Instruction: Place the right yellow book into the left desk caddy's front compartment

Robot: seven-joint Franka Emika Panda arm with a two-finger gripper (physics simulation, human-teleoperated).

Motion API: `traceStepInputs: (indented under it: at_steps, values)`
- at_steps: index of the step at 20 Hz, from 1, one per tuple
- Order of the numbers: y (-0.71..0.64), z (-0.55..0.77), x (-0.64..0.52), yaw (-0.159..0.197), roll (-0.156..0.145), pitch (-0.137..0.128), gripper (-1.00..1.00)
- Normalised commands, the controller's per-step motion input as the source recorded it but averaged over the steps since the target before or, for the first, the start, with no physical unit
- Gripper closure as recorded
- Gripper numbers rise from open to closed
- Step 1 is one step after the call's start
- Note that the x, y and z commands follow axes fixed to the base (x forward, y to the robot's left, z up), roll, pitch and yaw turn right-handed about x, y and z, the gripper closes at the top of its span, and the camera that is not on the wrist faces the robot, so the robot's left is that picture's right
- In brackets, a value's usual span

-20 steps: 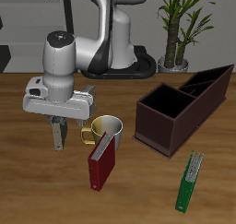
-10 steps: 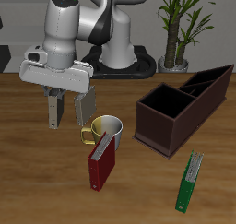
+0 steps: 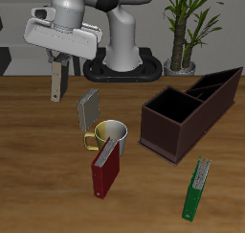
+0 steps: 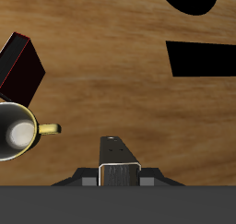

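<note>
My gripper (image 3: 58, 66) hangs high above the table, shut on the right yellow book (image 3: 57, 88). This small thin book is seen edge-on and dangles straight down below the fingers. The wrist view shows the book's narrow grey edge (image 4: 116, 154) sticking out from the gripper (image 4: 118, 177). The left desk caddy (image 3: 163, 131), a long dark maroon box with partitions, stands beside the mug, to my left, well apart from the gripper. Its compartments look empty. It is out of the wrist view.
A paler, larger grey book (image 3: 88, 110) stands upright just behind a white and yellow mug (image 3: 113, 133) (image 4: 17, 135). In front of the mug stands a dark red book (image 3: 105, 170) (image 4: 20, 66). A green book (image 3: 197, 189) lies near the front edge. A potted plant (image 3: 180, 59) stands behind the caddy.
The gripper has risen steadily with the thin book in it, from just above the tabletop to well above the mug. The paler grey book, the mug and the caddy have not moved.
</note>
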Motion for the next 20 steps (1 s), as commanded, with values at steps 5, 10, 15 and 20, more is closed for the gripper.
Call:
traceStepInputs:
  at_steps: [5, 10, 15, 20]
  values:
    - [0.32, 0.27, -0.44, -0.061, -0.027, 0.014, 1.00]
    - [0.64, 0.04, -0.53, -0.033, 0.057, -0.003, 1.00]
    - [0.63, 0.17, -0.70, -0.044, 0.061, -0.008, 1.00]
    - [0.68, 0.00, -0.48, 0.045, 0.042, 0.029, 1.00]
